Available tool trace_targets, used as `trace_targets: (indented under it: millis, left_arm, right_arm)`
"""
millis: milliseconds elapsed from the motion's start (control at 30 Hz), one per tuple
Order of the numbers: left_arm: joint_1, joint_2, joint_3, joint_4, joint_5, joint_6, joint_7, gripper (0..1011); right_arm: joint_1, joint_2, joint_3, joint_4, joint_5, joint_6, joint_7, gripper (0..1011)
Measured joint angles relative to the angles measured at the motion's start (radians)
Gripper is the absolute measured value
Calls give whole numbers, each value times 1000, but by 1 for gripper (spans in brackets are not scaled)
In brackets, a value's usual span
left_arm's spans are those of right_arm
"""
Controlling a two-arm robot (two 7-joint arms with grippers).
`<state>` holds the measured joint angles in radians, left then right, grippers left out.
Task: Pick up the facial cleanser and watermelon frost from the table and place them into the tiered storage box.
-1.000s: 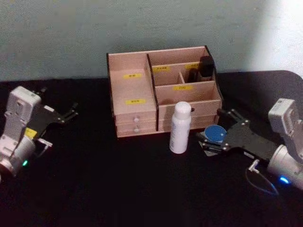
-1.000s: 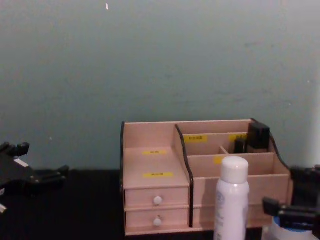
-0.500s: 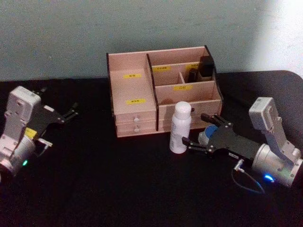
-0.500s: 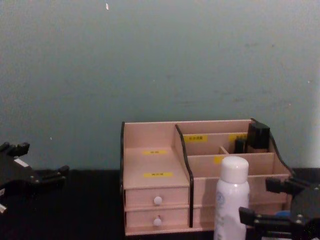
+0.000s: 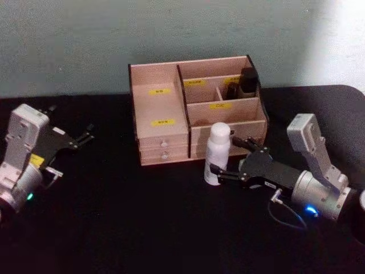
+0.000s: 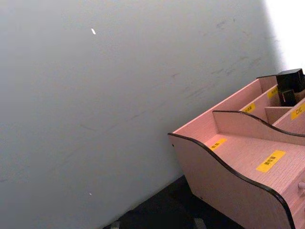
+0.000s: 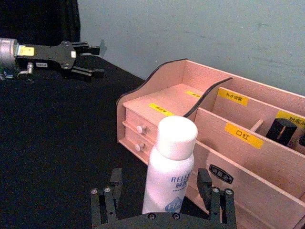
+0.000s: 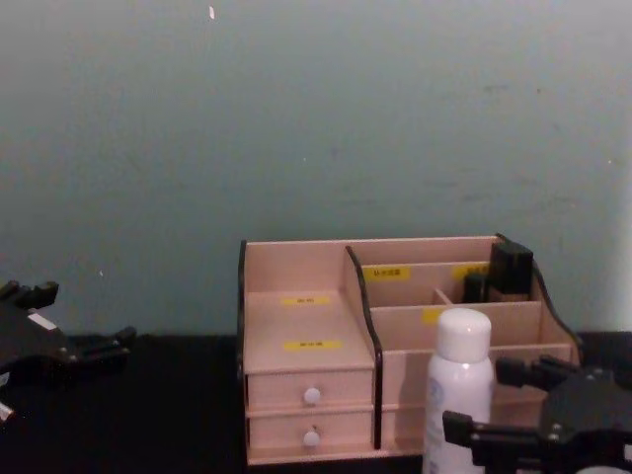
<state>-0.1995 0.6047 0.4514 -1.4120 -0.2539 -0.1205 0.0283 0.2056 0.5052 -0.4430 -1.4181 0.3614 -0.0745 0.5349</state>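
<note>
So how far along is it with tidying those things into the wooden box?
Barely started. The white bottle stands on the table in front of the wooden box, not in it. The right gripper is open, fingers either side of the bottle, not yet closed. The left gripper is parked at the left. Gripping, lifting and placing are all left.

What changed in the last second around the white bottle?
The right gripper swung in toward the robot's left, and its open fingers now straddle the white bottle without closing on it. The bottle stayed upright in front of the tiered storage box. The left gripper stayed parked at the left.
</note>
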Motion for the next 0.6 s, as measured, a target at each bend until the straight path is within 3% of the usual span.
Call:
trace_targets:
  millis: [600]
  left_arm:
    - [0,0,0,0,0,0,0,1001]
  right_arm:
    - [44,-59,12,74,-3,26,4,1003]
